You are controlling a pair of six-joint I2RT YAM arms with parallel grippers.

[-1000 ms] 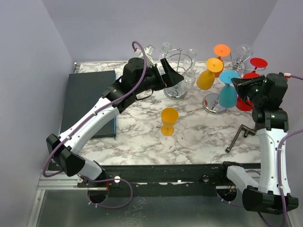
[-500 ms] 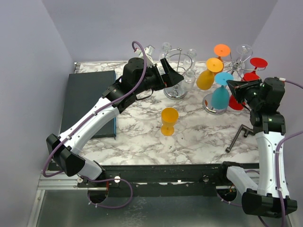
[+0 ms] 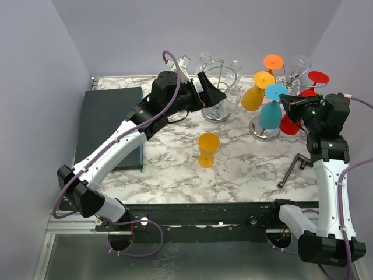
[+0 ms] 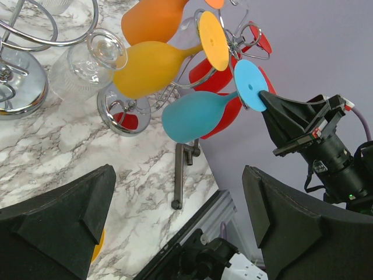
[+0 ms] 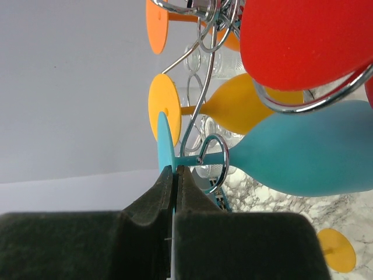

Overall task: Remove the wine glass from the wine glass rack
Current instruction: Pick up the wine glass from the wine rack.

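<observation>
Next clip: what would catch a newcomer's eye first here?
The wire rack at the back right, hung with bright orange, yellow and red glasses. The right gripper pinches the foot of a blue wine glass on that rack, and a lone yellow glass stands upright mid-table.

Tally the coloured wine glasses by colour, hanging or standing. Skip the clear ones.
blue glass: 1
orange glass: 1
yellow glass: 2, the other standing alone
red glass: 2 in view, the other partly hidden
Total: 6
</observation>
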